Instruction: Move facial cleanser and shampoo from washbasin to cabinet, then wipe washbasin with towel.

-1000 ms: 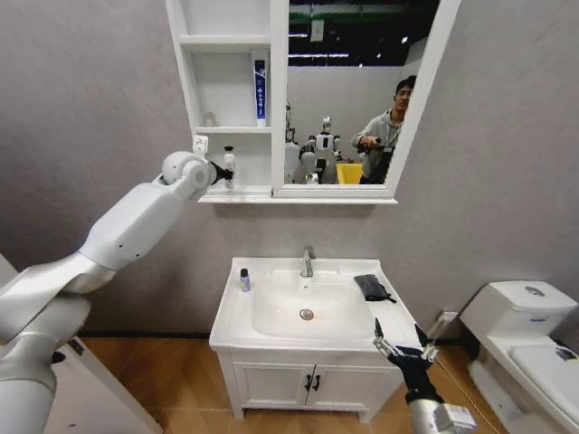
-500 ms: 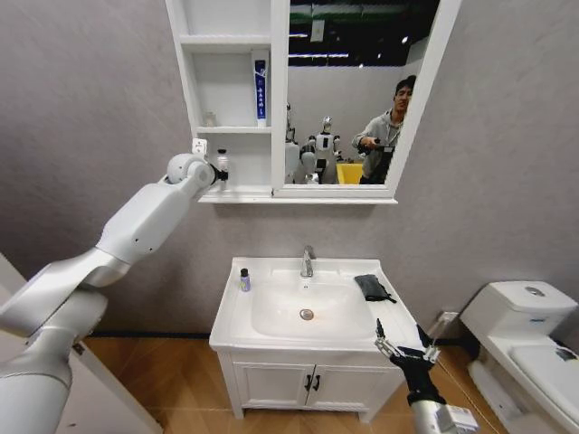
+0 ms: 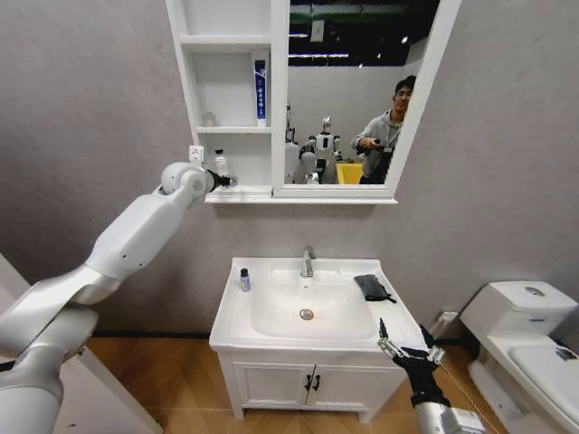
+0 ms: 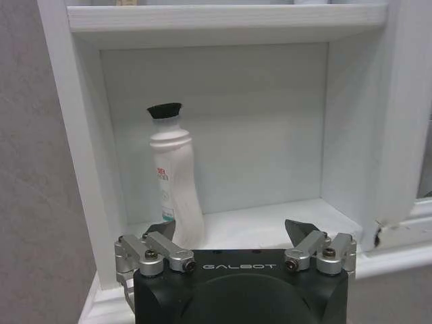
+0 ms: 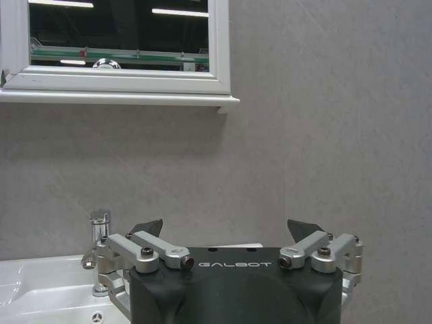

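Observation:
A white bottle (image 4: 177, 182) with a black cap stands upright on the lowest open shelf of the cabinet (image 3: 233, 193), near its left wall. My left gripper (image 4: 231, 231) is open just in front of it, one fingertip (image 4: 162, 229) beside the bottle's base. In the head view the bottle (image 3: 220, 163) sits just above the left gripper (image 3: 226, 181). A small dark-capped bottle (image 3: 244, 279) stands on the washbasin (image 3: 271, 339) rim at the left. The dark towel (image 3: 372, 287) lies on the right rim. My right gripper (image 3: 405, 348) hangs open by the basin's front right corner.
A blue tube (image 3: 260, 90) stands on the middle shelf. The chrome tap (image 3: 308, 262) sits at the back of the bowl. A white toilet (image 3: 525, 334) is at the right. The two-door vanity (image 3: 312, 384) is under the basin. The mirror (image 3: 353, 90) reflects a person.
The left arm carried the white bottle leftward along the lowest shelf. The bottle now stands free and the gripper sits slightly lower. The right gripper has barely moved.

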